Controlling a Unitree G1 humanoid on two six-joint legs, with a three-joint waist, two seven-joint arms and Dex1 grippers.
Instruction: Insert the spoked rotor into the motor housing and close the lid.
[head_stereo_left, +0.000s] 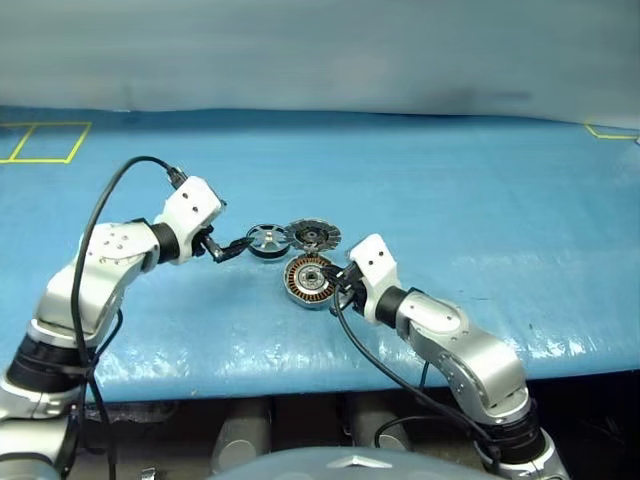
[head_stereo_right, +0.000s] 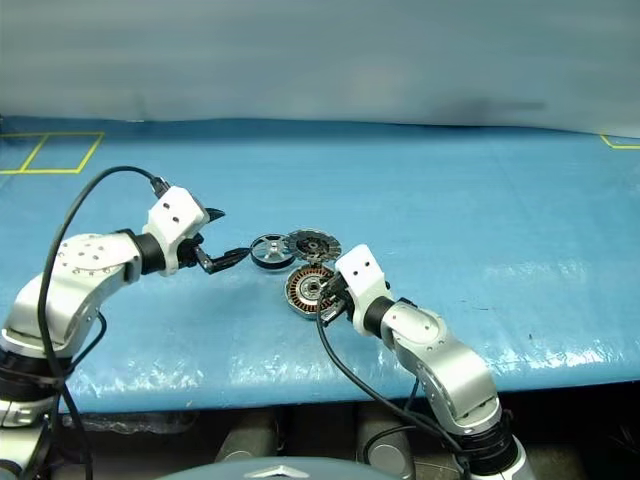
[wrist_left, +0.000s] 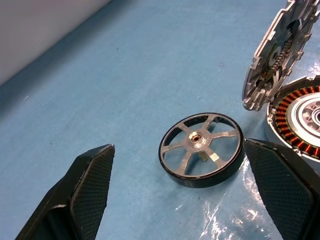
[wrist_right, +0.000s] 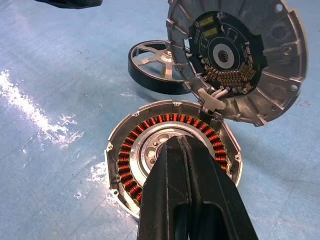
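The left gripper (head_stereo_left: 232, 249), jaws wide and empty, sits just at nine o'clock of the spoked rotor (head_stereo_left: 268, 240), lying flat. The motor housing (head_stereo_left: 311, 281) lies at the rotor's four o'clock, lid (head_stereo_left: 314, 235) raised; the pinched-shut right gripper (wrist_right: 182, 165) rests over it.

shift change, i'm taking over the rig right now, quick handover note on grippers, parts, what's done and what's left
Left gripper: open, empty, hovering by the spoked rotor.
Right gripper: shut, over the motor housing, holding nothing.
Rotor lies flat on the blue table beside the housing.
Lid stands tilted open on its hinge.
Done: housing is open.
Left: grasp rotor, seat it in the housing, close the lid.
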